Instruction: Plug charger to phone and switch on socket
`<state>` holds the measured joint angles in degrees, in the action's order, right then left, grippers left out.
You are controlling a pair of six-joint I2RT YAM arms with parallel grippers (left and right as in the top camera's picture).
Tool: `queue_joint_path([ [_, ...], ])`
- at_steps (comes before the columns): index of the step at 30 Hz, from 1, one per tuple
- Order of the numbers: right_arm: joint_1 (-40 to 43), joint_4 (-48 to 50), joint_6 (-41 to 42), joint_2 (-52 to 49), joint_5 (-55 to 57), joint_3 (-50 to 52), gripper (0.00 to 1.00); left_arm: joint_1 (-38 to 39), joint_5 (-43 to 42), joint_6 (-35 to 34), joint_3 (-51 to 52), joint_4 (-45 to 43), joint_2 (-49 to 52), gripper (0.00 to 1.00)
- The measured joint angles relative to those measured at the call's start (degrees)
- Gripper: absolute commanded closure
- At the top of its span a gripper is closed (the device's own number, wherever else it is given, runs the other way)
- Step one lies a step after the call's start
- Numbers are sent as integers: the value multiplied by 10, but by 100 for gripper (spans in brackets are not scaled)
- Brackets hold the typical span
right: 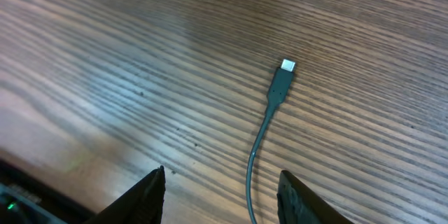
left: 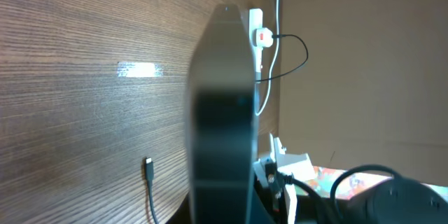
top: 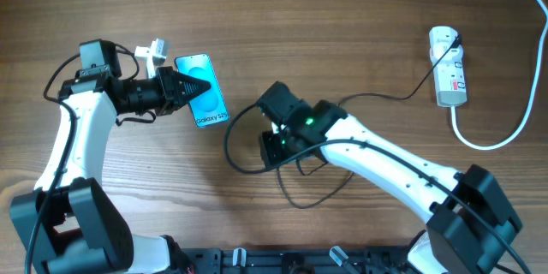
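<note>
The phone (top: 207,94), blue screen up, is held at its left edge by my left gripper (top: 185,89), which is shut on it. In the left wrist view it shows edge-on as a dark blurred slab (left: 220,112). The charger, a thin black cable (top: 377,97), runs from its plug in the socket (top: 448,67) to loops under my right arm. My right gripper (top: 272,147) is open over the cable. In the right wrist view the fingers (right: 220,192) straddle the cable, with the metal-tipped connector (right: 283,77) lying on the table just ahead of them.
The socket's thick white cord (top: 514,128) curves along the right table edge. The socket (left: 257,38) with a red switch mark and the connector (left: 148,168) show in the left wrist view. Black cable loops (top: 295,197) lie near the front edge.
</note>
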<state>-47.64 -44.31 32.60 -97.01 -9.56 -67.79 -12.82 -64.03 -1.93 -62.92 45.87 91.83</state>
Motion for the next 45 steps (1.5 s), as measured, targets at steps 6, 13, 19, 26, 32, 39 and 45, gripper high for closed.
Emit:
queue_joint_path([
  [6, -10, 8, 23, -64, 35, 0, 50, 0, 0, 4, 0, 2, 0, 96],
  [13, -9, -17, 32, -134, 36, -4, 60, 0, 11, 6, 0, 2, 0, 96],
  [19, 37, -153, 32, -141, 105, -2, 55, 0, 16, 8, 0, 3, 0, 96],
  [26, 85, -160, 34, -141, 114, -2, 54, 0, 16, 8, 0, 4, 0, 96],
  [32, 86, -137, 96, -140, 91, -2, 61, 0, 16, 8, 0, 4, 0, 96],
  [39, 86, -122, 112, -140, 75, -2, 67, 0, 16, 8, 0, 3, 0, 96],
  [45, 86, -113, 116, -140, 68, -2, 85, 0, 16, 8, 0, 4, 0, 96],
])
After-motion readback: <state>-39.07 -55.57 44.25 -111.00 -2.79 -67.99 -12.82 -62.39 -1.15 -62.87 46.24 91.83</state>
